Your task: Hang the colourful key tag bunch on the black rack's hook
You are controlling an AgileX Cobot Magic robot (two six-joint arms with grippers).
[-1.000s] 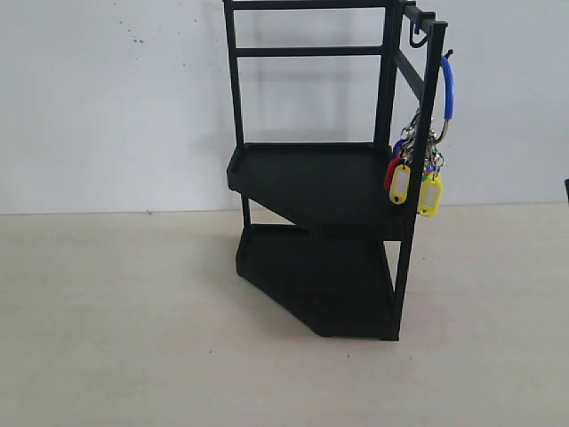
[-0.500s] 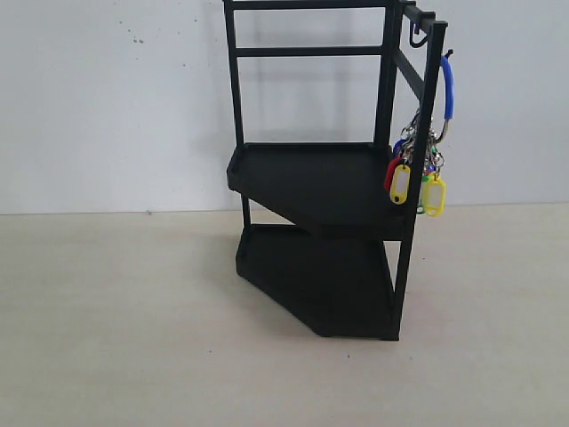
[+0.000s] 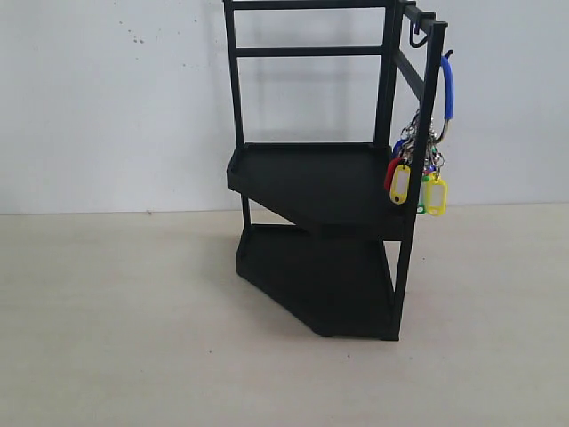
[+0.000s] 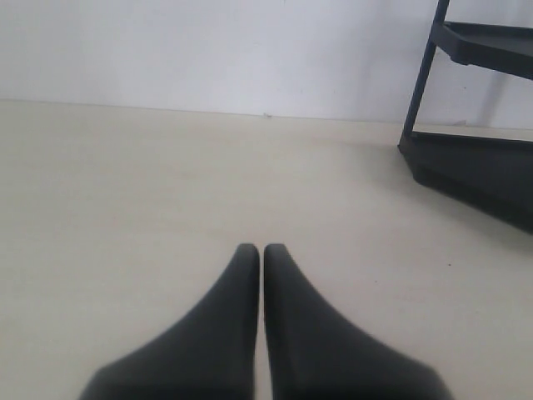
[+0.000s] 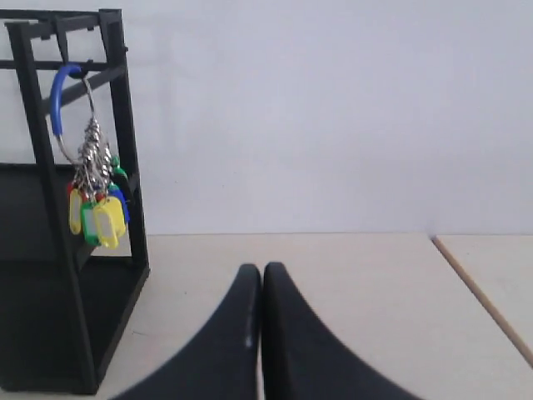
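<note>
The colourful key tag bunch (image 3: 425, 169) hangs by its blue-sleeved wire ring from the hook (image 3: 448, 55) on the front corner post of the black rack (image 3: 320, 178); its yellow, red, green and blue tags dangle beside the upper tray. In the right wrist view the key tag bunch (image 5: 90, 192) hangs free on the black rack (image 5: 50, 275), well apart from my right gripper (image 5: 262, 268), which is shut and empty over the table. My left gripper (image 4: 260, 248) is shut and empty too, with the black rack (image 4: 475, 158) off to one side. Neither gripper shows in the exterior view.
A like hook (image 3: 415, 37) sits under the rack's top side rail. A white wall stands behind the rack. The pale table's edge (image 5: 479, 292) shows in the right wrist view.
The hanging tags have swung slightly; the yellow tag on the outer side shifted a little to the right over the last second. My right gripper has moved out of the exterior view.
</note>
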